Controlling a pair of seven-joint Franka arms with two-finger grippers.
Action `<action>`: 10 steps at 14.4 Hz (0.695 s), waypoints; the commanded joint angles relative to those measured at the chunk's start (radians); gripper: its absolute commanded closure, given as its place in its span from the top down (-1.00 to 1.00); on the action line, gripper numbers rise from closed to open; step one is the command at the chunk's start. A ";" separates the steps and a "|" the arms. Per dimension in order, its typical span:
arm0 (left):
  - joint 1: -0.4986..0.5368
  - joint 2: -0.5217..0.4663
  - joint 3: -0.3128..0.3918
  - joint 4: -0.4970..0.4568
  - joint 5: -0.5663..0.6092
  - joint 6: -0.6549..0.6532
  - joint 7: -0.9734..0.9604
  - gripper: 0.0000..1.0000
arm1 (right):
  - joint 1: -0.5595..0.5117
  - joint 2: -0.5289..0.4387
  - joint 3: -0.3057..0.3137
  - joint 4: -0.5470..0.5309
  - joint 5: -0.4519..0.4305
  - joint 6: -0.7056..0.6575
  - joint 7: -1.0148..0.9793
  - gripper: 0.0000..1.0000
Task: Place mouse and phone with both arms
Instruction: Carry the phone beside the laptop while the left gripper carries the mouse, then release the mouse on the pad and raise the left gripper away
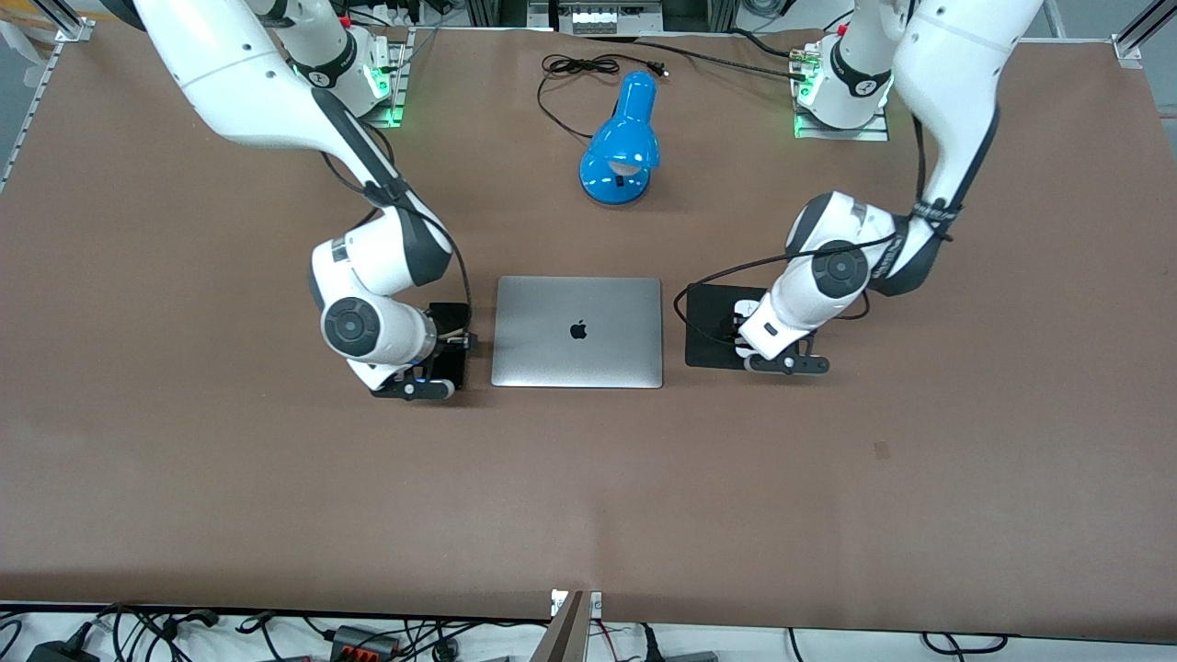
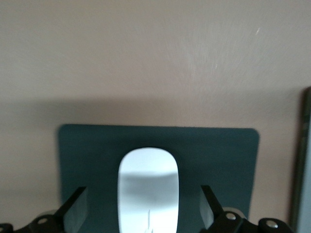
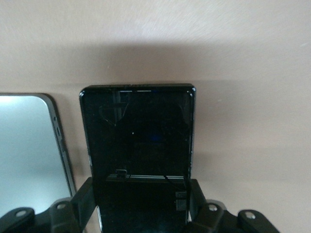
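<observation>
Two arms were down at the table, one at each side of the closed laptop (image 1: 577, 331). Starting at the right arm's end, you had the right gripper (image 1: 432, 368) low over the table just beside the laptop's edge, its fingers (image 3: 85, 199) clenched on the long sides of the phone (image 3: 138, 141). The phone's long axis ran straight out from the jaws, parallel to the laptop's side edge, and it lay flat or nearly so; whether it already touched the table could not be told. My judgement: your next move there turned on carrying the phone on toward the laptop and setting it down before letting go. Toward the left arm's end, the left gripper (image 1: 782, 354) sat over the black mouse pad (image 2: 92, 145), its fingers (image 2: 77, 208) spread wide and standing clear of the mouse (image 2: 148, 187), a gap showing on each side. The mouse rested on the pad between them, long axis in line with the gripper. No containers were in use; a blue lamp (image 1: 621, 152) stood farther from the camera than the laptop.
</observation>
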 commanded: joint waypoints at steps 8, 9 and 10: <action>0.139 -0.062 0.000 0.635 0.048 -0.838 0.221 1.00 | 0.047 0.021 -0.007 -0.012 -0.079 0.020 0.017 -0.38; 0.153 -0.068 -0.005 0.675 0.048 -0.868 0.228 1.00 | 0.048 0.021 -0.007 -0.019 -0.083 0.018 0.017 -0.38; 0.161 -0.077 -0.006 0.702 0.048 -0.907 0.239 1.00 | 0.038 0.021 -0.007 -0.019 -0.084 0.018 0.019 -0.38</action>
